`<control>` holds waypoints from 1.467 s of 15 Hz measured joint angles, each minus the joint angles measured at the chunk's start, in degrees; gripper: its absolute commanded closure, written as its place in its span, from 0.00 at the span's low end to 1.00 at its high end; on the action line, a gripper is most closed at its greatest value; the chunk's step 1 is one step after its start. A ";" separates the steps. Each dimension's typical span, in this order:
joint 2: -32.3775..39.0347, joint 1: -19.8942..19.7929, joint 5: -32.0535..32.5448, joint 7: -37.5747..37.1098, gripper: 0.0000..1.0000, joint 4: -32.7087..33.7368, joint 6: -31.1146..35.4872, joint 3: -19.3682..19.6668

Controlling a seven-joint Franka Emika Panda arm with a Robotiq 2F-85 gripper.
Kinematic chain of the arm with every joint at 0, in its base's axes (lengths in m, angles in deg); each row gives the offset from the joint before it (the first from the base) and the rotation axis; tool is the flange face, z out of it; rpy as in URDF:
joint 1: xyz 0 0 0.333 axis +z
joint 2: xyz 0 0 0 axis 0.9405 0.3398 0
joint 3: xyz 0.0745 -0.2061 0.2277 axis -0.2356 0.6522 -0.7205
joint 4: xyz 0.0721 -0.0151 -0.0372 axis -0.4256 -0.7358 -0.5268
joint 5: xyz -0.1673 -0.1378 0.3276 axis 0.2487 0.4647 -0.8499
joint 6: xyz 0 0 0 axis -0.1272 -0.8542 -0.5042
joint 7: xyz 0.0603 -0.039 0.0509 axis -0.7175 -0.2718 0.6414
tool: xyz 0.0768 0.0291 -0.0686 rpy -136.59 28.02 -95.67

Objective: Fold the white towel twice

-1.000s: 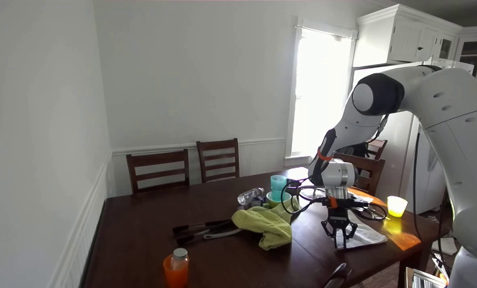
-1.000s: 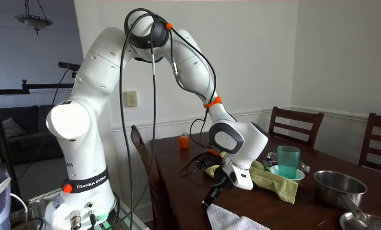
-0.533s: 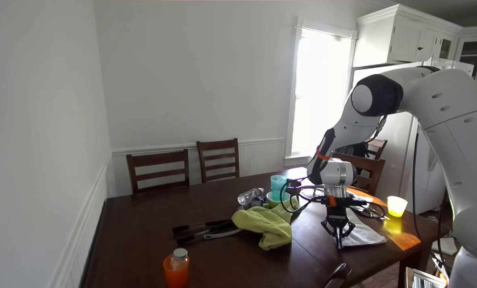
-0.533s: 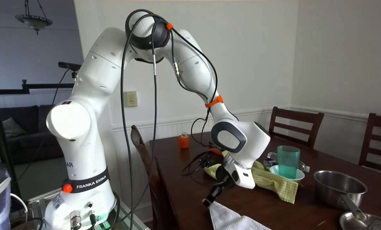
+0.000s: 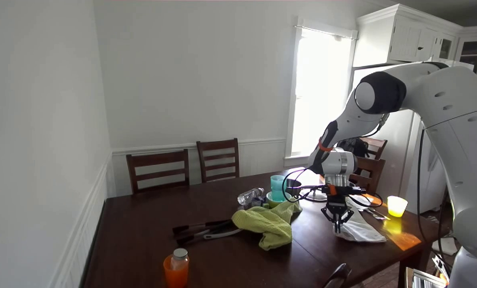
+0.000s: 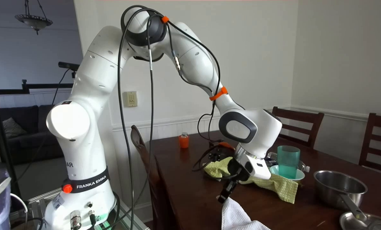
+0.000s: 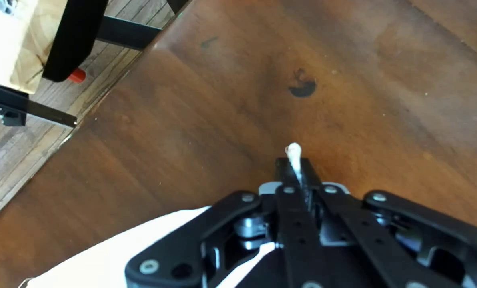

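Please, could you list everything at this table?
Towel: one, white, on table.
Cloth: one, green, on table.
Bowl: one, pale, near cloth.
Tumbler: one, teal, in bowl.
Bottle: one, clear, near bowl.
Handles: three, black or grey, by cloth.
Saucepan: one, silver, near bowl.
Shallow metalware: one, silver, beside saucepan.
Orange cup: one, orange, on table.
Jar: one, clear, in orange cup.
Yellow cup: one, yellow, near towel.
Small items: count unclear, mixed, scattered.
Chairs: at least four, brown, around table.
Arm: one, white, above table.
Fingers: two, black, gripping towel's corner.
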 measured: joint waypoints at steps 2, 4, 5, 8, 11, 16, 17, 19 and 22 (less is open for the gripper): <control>-0.69 0.00 0.97 0.00 0.99 1.26 0.01 0.85; -1.48 0.00 1.98 -0.02 0.99 2.45 0.03 1.64; -1.79 -0.01 2.48 -0.02 0.99 3.01 0.05 2.00; -2.40 -0.13 4.33 -0.02 0.99 4.60 0.57 3.16; -2.43 -0.68 6.36 -0.02 0.99 5.68 1.94 4.02; -2.11 -2.17 8.59 0.01 0.95 5.88 5.43 4.76; -2.07 -2.42 8.59 0.01 0.95 5.87 5.60 4.72; -2.06 -2.44 8.59 -0.02 0.95 5.83 5.60 4.48; -2.05 -2.33 8.59 -0.05 0.99 5.83 5.60 4.30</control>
